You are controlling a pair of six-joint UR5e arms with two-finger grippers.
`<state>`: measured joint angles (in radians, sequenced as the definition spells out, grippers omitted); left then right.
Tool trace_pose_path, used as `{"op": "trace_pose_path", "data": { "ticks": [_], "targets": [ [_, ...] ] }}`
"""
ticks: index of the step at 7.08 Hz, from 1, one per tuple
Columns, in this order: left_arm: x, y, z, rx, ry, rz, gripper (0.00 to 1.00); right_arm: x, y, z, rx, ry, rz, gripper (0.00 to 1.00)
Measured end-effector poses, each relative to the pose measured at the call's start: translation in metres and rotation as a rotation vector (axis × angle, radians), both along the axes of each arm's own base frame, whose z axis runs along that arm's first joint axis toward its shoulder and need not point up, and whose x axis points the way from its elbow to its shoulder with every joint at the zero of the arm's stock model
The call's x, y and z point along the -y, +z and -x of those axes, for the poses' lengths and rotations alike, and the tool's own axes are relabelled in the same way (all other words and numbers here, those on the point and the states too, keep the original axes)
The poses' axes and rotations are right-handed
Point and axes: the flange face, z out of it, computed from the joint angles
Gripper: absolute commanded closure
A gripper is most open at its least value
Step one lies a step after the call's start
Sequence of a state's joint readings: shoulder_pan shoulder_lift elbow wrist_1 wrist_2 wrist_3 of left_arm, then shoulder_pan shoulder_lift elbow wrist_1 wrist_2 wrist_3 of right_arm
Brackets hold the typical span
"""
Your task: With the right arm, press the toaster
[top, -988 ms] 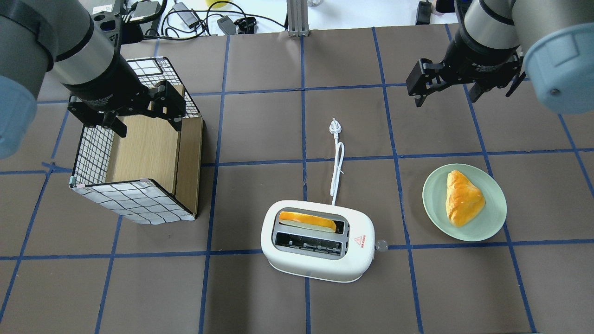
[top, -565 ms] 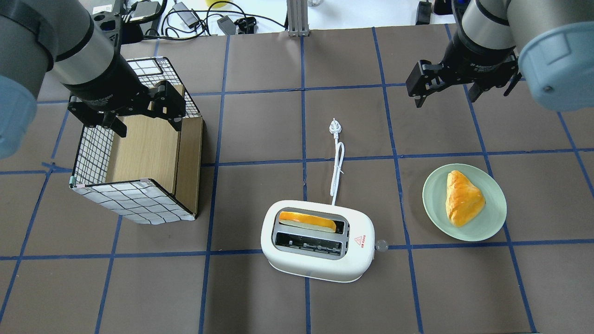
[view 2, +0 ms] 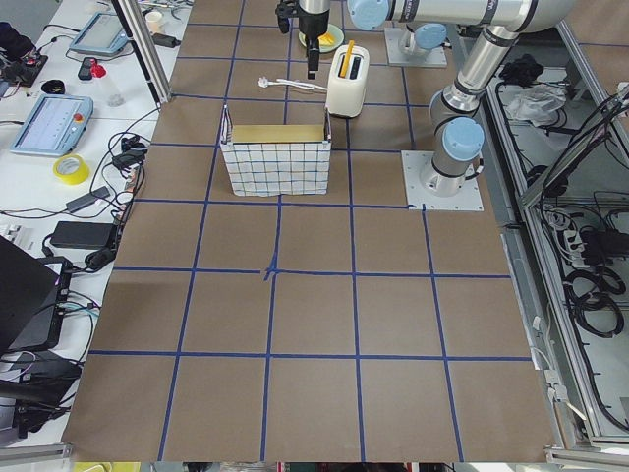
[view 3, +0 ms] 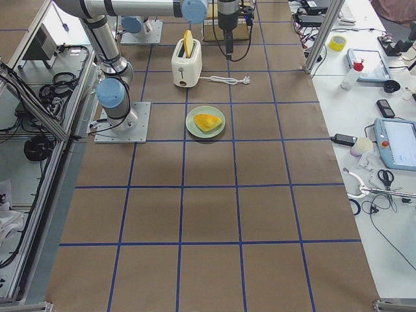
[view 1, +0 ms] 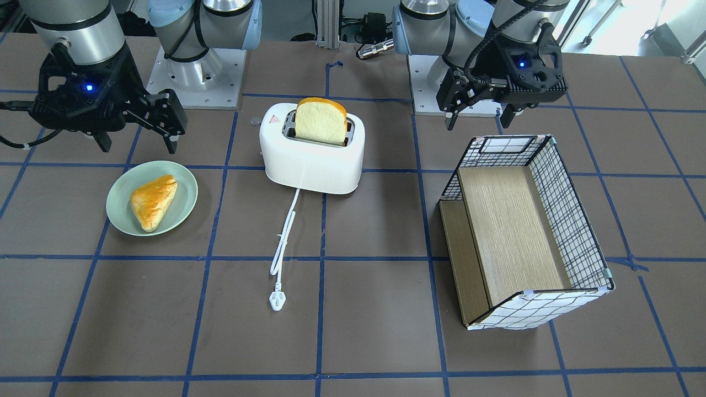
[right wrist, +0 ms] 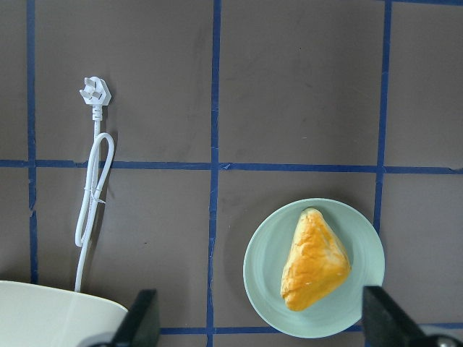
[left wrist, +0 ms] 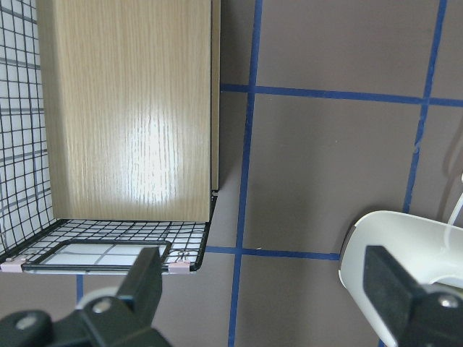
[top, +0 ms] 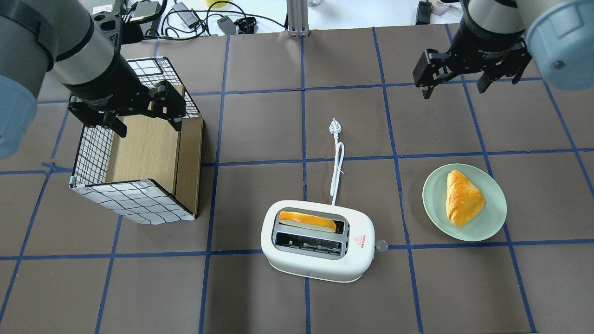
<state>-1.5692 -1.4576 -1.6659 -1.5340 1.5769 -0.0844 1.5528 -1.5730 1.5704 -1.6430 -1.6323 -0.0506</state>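
The white toaster (top: 318, 241) stands near the table's middle front, but near the middle back in the front-facing view (view 1: 311, 151). A bread slice (top: 307, 221) stands high in its far slot. Its lever knob (top: 381, 246) sticks out on the right end. The cord (top: 336, 162) runs away from the toaster to a plug. My right gripper (top: 454, 88) is open and empty, hovering far back right, well away from the toaster. The right wrist view shows only a corner of the toaster (right wrist: 51, 314). My left gripper (top: 148, 126) is open and empty above the basket.
A wire basket with a wooden board (top: 139, 157) lies tipped at the left. A green plate (top: 492, 218) holding a pastry (top: 461, 197) sits right of the toaster. Cables and boxes (top: 185, 16) lie beyond the table's far edge.
My right gripper has moved a little farther back and to the right, away from the toaster. The left arm, toaster and plate have not moved.
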Motion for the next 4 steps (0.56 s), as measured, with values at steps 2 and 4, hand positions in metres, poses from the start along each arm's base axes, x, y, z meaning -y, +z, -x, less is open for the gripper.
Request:
{"op": "trace_pose_path", "data": {
  "ticks": [2,4],
  "targets": [
    [0.0001,-0.0001,0.0,0.0,0.0,0.0,0.0,0.003,0.0026,0.0004,-0.001,-0.012,0.006,0.0],
    [0.0001,-0.0003,0.0,0.0,0.0,-0.001,0.0,0.0045,0.004,0.0005,-0.002,-0.013,0.019,0.0]
  ]
}}
